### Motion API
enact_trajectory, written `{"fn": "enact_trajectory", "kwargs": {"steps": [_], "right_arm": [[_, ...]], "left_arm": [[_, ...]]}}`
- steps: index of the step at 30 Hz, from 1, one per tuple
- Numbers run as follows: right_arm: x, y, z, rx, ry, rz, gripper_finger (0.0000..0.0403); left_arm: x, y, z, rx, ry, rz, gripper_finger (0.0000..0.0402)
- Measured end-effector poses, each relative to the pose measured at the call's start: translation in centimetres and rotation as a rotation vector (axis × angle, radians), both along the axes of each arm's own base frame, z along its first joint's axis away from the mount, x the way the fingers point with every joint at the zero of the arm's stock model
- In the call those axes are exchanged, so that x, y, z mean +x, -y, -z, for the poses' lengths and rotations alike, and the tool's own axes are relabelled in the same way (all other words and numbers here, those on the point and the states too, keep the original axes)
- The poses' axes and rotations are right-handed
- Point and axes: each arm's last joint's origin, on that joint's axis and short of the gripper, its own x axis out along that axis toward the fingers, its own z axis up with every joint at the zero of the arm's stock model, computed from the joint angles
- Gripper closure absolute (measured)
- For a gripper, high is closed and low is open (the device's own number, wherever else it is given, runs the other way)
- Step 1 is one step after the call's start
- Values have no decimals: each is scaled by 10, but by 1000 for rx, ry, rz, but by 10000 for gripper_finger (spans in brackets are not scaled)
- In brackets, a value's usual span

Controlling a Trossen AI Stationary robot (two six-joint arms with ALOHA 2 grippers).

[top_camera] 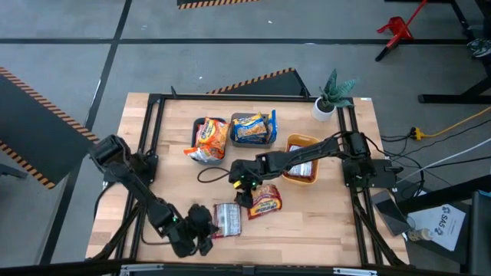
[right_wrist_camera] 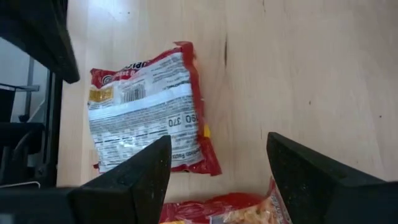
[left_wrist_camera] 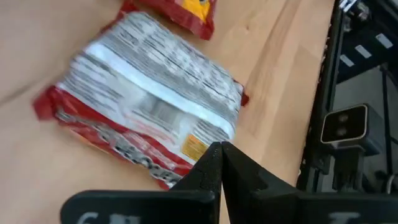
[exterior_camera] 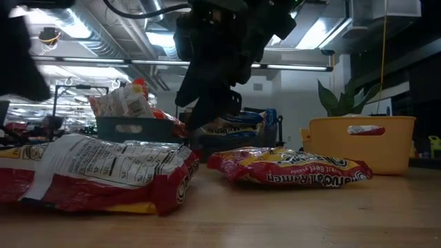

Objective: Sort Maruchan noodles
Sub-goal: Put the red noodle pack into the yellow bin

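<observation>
A silvery-white packet with red edges [top_camera: 227, 218] lies flat near the table's near edge, back side up [left_wrist_camera: 149, 106]. My left gripper [top_camera: 198, 232] is at its left, shut, with its fingertips [left_wrist_camera: 220, 148] at the packet's edge. A red packet [top_camera: 265, 202] lies flat to the right of the silvery one. My right gripper [top_camera: 244, 186] hovers open above the red packet's left end [right_wrist_camera: 236, 208], its fingers [right_wrist_camera: 146, 177] spread wide. Orange packets fill a teal tray [top_camera: 209, 138], yellow-and-blue ones a grey tray [top_camera: 253, 129], and a silvery one lies in an orange tray [top_camera: 301, 159]. My left gripper has its shut fingertips [left_wrist_camera: 214, 155] at the edge of the silvery-white packet [left_wrist_camera: 199, 140], coming slanting from the table's left. I cannot tell whether they touch it. The packet lies flat on the table.
The three trays stand in a row across the table's far half. A potted plant [top_camera: 331, 96] is at the far right corner. A dark cable [top_camera: 211, 175] lies between the trays and the loose packets. Black frame rails [top_camera: 357, 207] run along both sides.
</observation>
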Motion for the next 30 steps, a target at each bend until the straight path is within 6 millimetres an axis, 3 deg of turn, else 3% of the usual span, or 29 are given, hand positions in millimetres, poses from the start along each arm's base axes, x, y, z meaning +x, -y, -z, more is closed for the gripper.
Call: {"fn": "enact_trajectory", "kwargs": {"steps": [7,13,21,26,30], "right_arm": [[0,0,0,-7,2,-4,152],[-2,0,1,11,-26,-17,152],[-33,4,3,-123,-323,42,152],[-56,-13,-19,-266,-373,-3,152],[-64,-24,-23,-431,-357,-37,152]], "left_arm": [[12,21,34,16,-31,-34,401],[20,23,56,7,-64,-89,401],[15,26,62,-12,-83,-112,401],[14,26,63,-16,-96,-110,401],[14,26,64,-16,-101,-109,401]]}}
